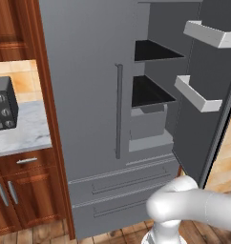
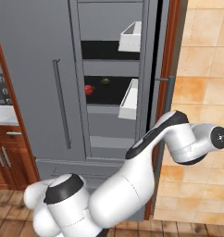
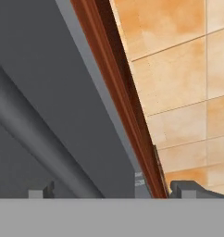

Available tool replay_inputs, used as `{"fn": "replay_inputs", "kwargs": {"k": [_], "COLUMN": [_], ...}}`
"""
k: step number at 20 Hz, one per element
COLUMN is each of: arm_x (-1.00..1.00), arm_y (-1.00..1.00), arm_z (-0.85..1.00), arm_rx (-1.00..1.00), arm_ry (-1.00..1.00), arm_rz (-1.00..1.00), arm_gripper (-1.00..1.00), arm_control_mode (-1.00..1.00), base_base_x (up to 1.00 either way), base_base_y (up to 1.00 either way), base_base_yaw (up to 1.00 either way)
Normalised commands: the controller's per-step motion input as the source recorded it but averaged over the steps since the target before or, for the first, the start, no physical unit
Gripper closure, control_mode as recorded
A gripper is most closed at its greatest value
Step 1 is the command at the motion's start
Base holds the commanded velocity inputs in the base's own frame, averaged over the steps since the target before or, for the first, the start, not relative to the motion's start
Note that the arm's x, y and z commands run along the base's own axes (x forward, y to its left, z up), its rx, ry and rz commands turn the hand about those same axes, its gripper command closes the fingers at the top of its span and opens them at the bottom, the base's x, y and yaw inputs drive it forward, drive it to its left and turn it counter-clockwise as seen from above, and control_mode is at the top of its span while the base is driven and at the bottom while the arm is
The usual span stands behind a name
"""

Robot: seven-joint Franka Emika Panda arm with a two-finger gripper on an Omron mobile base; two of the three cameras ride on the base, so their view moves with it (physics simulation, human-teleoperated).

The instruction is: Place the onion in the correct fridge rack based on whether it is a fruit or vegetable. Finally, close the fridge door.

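Observation:
The onion (image 2: 89, 90), a small red-maroon ball, lies at the left of the fridge rack (image 2: 111, 96), the lower black shelf inside the grey fridge. From the left base view that shelf (image 1: 151, 93) shows bare and the onion is hidden. My gripper (image 3: 115, 190) is open, its fingertips (image 3: 42, 190) spread wide. It faces the outer grey face of the open fridge door (image 3: 63, 92), with the door's handle bar (image 3: 35, 134) running diagonally in front of it. Nothing is between the fingers. My arm (image 2: 178, 139) reaches around the door's outer side.
A small dark green item (image 2: 105, 81) sits behind the onion on the same shelf. Light-grey door bins (image 1: 198, 95) hang on the open door (image 1: 203, 133). A wooden panel (image 3: 118, 92) and an orange tiled wall (image 2: 206, 69) stand right of the door. A counter (image 1: 17, 133) lies left.

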Motion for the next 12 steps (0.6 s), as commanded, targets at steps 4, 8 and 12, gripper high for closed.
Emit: {"fn": "replay_inputs", "kwargs": {"k": [4, 8, 12], "arm_x": [0.51, 0.41, 0.25], "arm_y": [0.08, 0.28, 0.45], "arm_z": [-0.05, 0.00, 0.00], "arm_rx": [0.00, 0.00, 0.00], "arm_ry": [0.00, 0.00, 0.00], "arm_rz": [0.00, 0.00, 0.00], "arm_gripper": [-1.00, -1.00, -1.00], "arm_control_mode": [-1.00, -1.00, -1.00], "base_base_x": [0.00, 0.00, 0.00], "base_base_y": [0.00, 0.00, 0.00], "base_base_yaw": [0.00, 0.00, 0.00]}}
